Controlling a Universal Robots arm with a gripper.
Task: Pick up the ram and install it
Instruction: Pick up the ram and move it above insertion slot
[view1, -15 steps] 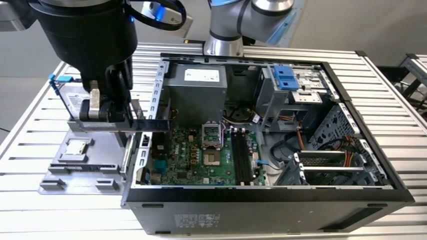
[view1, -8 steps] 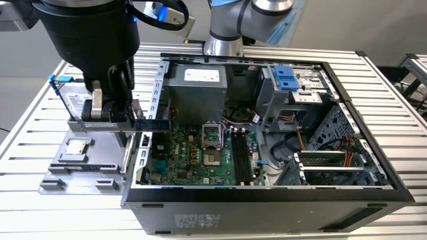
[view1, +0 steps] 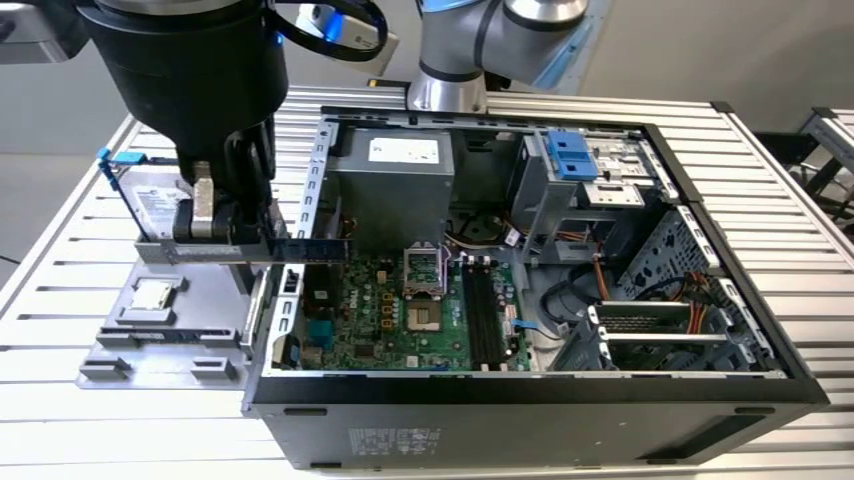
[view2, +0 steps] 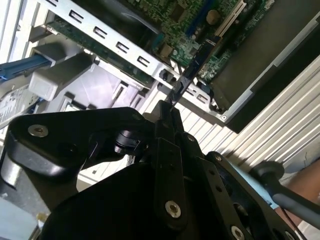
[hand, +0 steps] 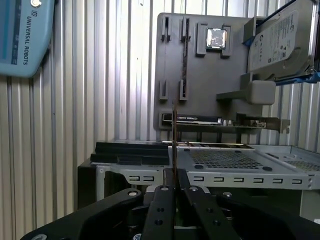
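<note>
Ribbed metal table (view1: 60, 250), thin flat ram (view1: 320, 249)

Slatted table (view1: 120, 440): computer case (view1: 534, 425), parts tray (view1: 180, 335)

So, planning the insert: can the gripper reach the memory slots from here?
Probably yes: the case is open, the memory slots lie uncovered, and the gripper holds the ram above the case's wall.

First wrist view: ram (hand: 173, 135) edge-on, its held end hidden inside the closed claw (hand: 173, 172); hard drive (hand: 280, 40) cut off by the picture's edge. Exterior view: hard drive partly hidden behind the arm (view1: 187, 60).
</note>
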